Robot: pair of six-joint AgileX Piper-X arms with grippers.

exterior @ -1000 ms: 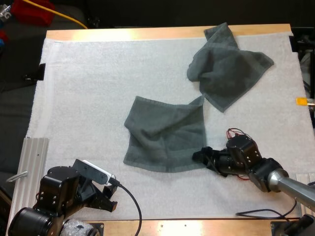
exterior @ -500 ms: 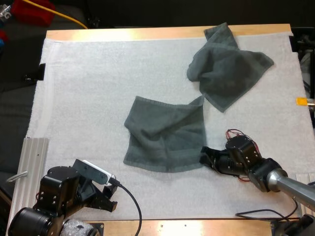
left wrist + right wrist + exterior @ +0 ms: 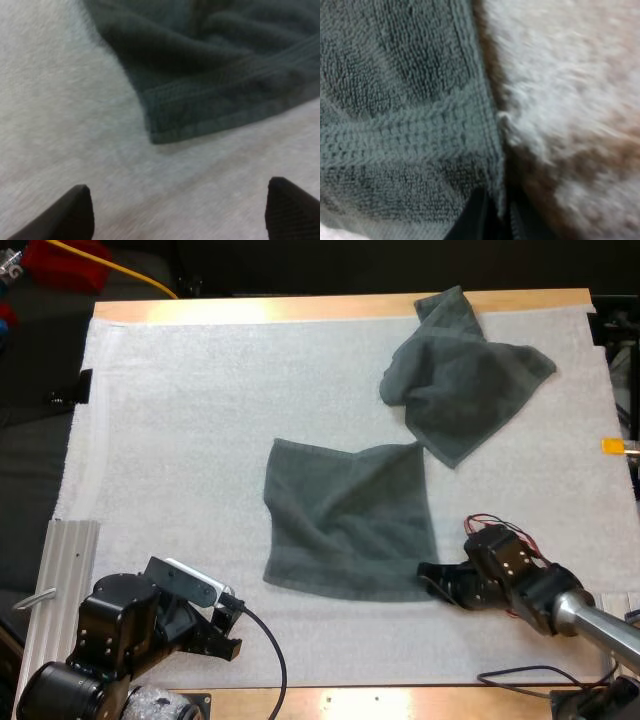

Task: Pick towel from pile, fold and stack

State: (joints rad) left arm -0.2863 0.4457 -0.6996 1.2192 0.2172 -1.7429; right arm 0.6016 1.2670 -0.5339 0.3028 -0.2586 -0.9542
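High view: crumpled towel (image 3: 455,380) beyond spread towel (image 3: 345,520); right hand (image 3: 428,574) pinching corner

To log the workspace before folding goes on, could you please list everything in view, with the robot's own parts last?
spread towel: 1, dark grey-green, lying mostly flat near the middle of the mat
crumpled towel: 1, dark grey-green, at the mat's far right, close to the spread towel's far right corner
mat: 1, white, covering most of the table
table: 1, wooden, bare along its far edge
ribbed metal plate: 1, silver, at the near left beside the mat
left pincer: 1, black, open, over bare mat just short of the spread towel's near left corner
right pincer: 1, black, shut on the spread towel's near right corner
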